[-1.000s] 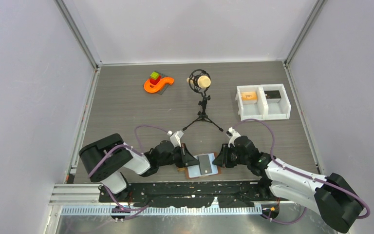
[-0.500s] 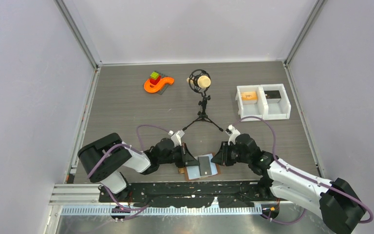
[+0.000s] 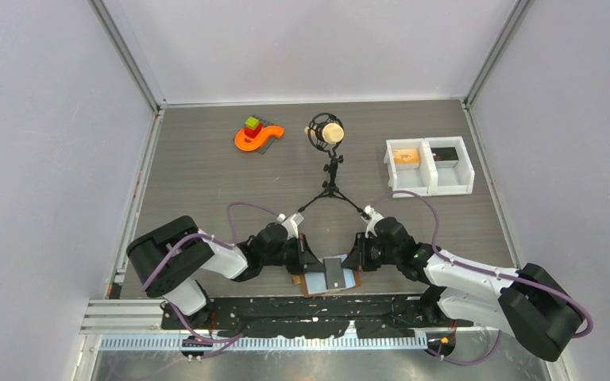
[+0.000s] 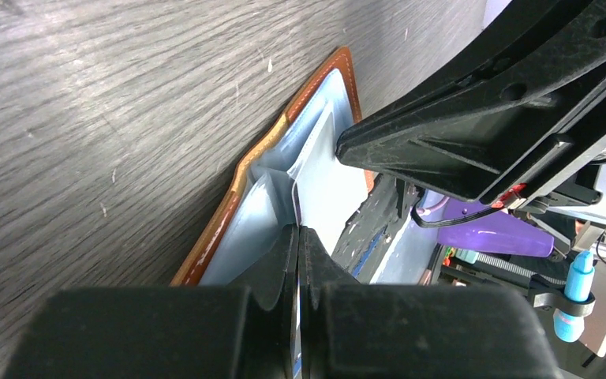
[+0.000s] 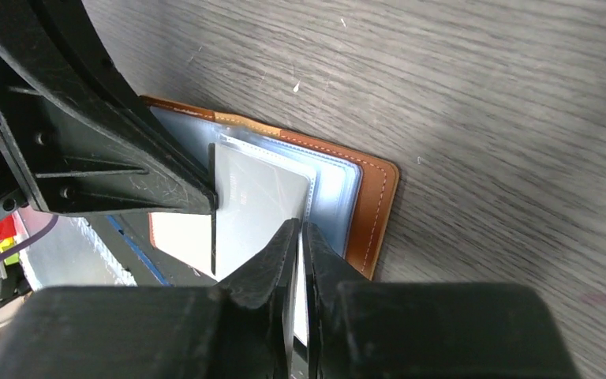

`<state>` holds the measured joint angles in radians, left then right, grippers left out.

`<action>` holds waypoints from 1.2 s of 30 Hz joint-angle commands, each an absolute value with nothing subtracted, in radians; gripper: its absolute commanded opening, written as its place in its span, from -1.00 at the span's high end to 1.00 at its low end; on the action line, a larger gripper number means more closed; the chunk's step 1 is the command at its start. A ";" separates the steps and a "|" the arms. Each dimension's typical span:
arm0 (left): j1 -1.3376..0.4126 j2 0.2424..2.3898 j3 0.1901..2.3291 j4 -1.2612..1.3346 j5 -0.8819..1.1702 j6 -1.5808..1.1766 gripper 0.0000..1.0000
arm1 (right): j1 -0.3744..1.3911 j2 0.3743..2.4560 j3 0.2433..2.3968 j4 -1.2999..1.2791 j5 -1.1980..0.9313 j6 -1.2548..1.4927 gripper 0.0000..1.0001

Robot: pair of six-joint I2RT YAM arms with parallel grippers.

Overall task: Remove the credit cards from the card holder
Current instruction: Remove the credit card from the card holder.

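the card holder [image 3: 316, 282] lies open on the table [image 3: 206, 182], at its near edge, between the two arms, pale blue-grey inside up and brown leather rim showing around it. a grey card [image 3: 335, 272] lies on its middle, in a clear sleeve.

the left tool [image 3: 315, 266] is down at the holder's left half. in the left wrist view its fingers are pressed together, and a thin inner leaf of the card holder [image 4: 323, 181] runs in between the tips. the right tool [image 4: 481, 118] looms just beyond.

the right tool [image 3: 352, 262] is down at the holder's right half. in the right wrist view its fingers are almost together with a thin pale strip between them, where the edge of the grey card [image 5: 256, 201] and its sleeve meet the tips; card or sleeve alone, i cannot tell. the left tool [image 5: 87, 142] sits just beside the card's far edge.

farther back on the table stand a microphone on a tripod [image 3: 326, 131], an orange s-shaped toy [image 3: 256, 136] with coloured blocks, and a white two-compartment bin [image 3: 429, 167].
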<state>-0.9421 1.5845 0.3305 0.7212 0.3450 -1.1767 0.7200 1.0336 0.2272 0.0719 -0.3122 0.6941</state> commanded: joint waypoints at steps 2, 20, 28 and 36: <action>-0.937 1.529 0.351 0.635 0.359 -1.141 1.00 | 0.726 1.061 0.240 0.049 -0.177 0.698 0.72; -0.923 1.444 0.409 0.472 0.387 -1.072 1.00 | 0.732 0.935 0.273 0.049 -0.284 0.642 0.46; -0.924 1.469 0.415 0.509 0.400 -1.072 0.96 | 0.747 0.937 0.250 0.070 -0.302 0.671 0.42; -0.925 1.498 0.413 0.551 0.399 -1.078 0.95 | 0.753 0.977 0.199 0.170 -0.338 0.714 0.41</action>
